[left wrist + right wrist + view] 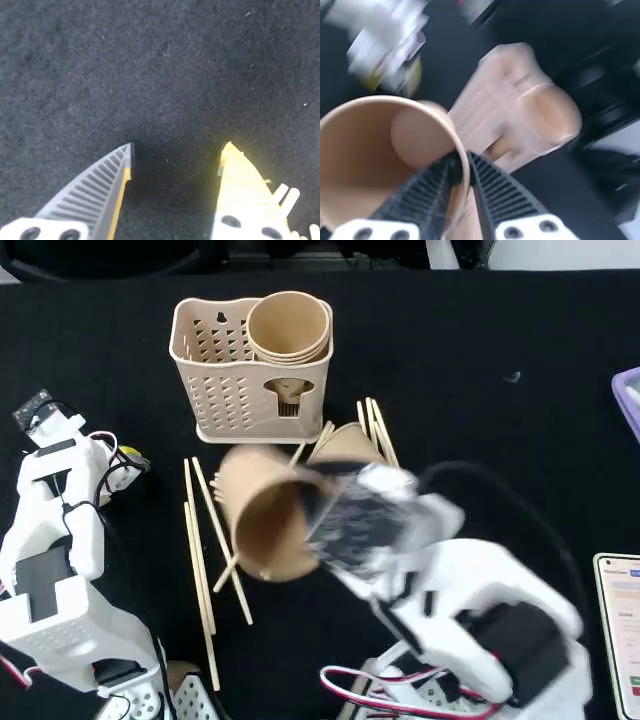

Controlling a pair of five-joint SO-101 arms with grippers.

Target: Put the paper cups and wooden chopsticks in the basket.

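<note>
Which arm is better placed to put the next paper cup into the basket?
Right. Its pincer is shut on a paper cup's rim, close to the basket. The left pincer is open over bare table, holding nothing.

- High view: soft, even overhead light; the matte black table soaks it up.
- Dark shadow pools on the cloth at left gripper.
- Inside of paper cup in shadow, darker than the rim.
</note>
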